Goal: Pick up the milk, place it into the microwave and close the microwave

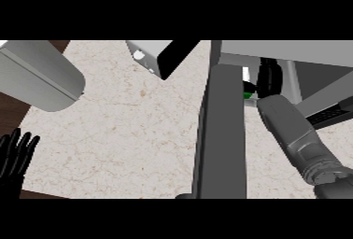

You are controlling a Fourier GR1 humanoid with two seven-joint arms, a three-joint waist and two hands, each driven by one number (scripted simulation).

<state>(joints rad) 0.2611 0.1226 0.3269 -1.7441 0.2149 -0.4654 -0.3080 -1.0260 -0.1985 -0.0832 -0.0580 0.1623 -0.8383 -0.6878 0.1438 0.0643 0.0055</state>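
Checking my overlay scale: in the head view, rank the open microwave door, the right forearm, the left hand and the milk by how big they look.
1. Microwave door, seen edge-on.
2. Right forearm, though it is nearer the camera.
3. Left hand, open at the left edge, partly cut off.
4. Milk, mostly hidden by the right hand, so its size is unsure.

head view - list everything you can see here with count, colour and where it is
counter: one, beige speckled stone, fills the middle and left of the view
microwave: one, grey, upper right, standing open
microwave door: one, dark grey, swung out edge-on, running from top centre down to the lower edge
milk: one, white with a green patch, only a sliver showing just right of the door, beside the right hand
grey rounded appliance: one, light grey, upper left corner
grey and black boxy object: one, top centre, left of the door; cannot tell what it is
right hand: one, black, reaching into the microwave on a grey forearm
left hand: one, black, open, fingers up, resting at the left edge
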